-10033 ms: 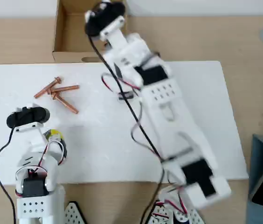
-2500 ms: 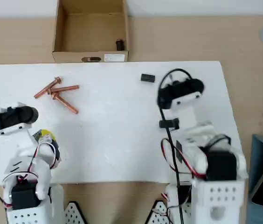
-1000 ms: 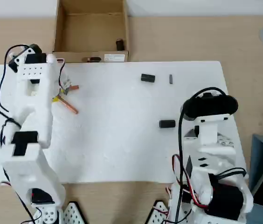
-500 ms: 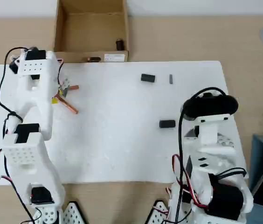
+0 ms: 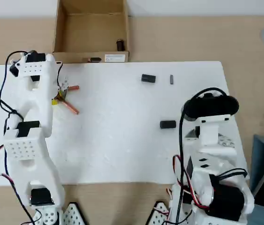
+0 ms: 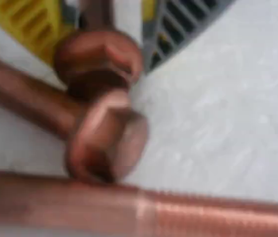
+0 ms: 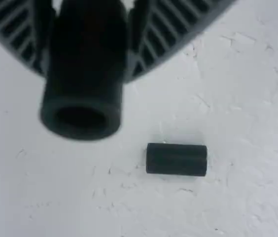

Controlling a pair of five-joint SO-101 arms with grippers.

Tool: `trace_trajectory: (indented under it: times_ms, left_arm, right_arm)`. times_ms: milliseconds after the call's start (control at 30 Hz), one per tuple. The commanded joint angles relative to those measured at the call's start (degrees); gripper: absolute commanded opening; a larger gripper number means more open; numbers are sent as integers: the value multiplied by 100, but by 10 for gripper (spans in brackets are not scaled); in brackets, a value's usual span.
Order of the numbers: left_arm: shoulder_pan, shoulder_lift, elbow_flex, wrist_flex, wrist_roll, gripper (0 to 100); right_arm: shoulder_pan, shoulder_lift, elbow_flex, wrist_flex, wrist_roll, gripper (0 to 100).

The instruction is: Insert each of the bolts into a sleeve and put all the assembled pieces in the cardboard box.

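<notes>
Copper bolts [image 5: 70,108] lie heaped just in front of the cardboard box [image 5: 90,28]. The left gripper [image 6: 102,17] sits among them; whether it grips one cannot be told. Farther from the box, the right gripper [image 7: 87,29] is clamped on a black sleeve [image 7: 82,89]. A second sleeve [image 7: 176,159] lies just beside it, and a third sleeve [image 5: 148,78] lies nearer the box.
</notes>
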Motion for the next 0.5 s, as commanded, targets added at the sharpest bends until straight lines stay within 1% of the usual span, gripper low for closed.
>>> trace_trajectory:
  times_ms: [0, 67, 100, 133, 367, 467]
  left_arm:
    - [-26, 303, -97, -70, 9, 84]
    - [-35, 347, -97, -70, -9, 8]
    - [-35, 356, -97, -70, -9, 0]
    - [-18, 356, -97, -44, -9, 12]
    - [0, 338, -97, -26, -9, 3]
    - [18, 136, -281, 290, -9, 3]
  right_arm:
    - [57, -22, -22, -141, -44, 10]
    - [57, -22, -22, -141, -44, 10]
    - [57, -22, -22, -141, -44, 10]
    - [57, -22, -22, -141, -44, 10]
    - [57, -22, -22, -141, -44, 10]
    - [57, -31, -40, -132, -44, 10]
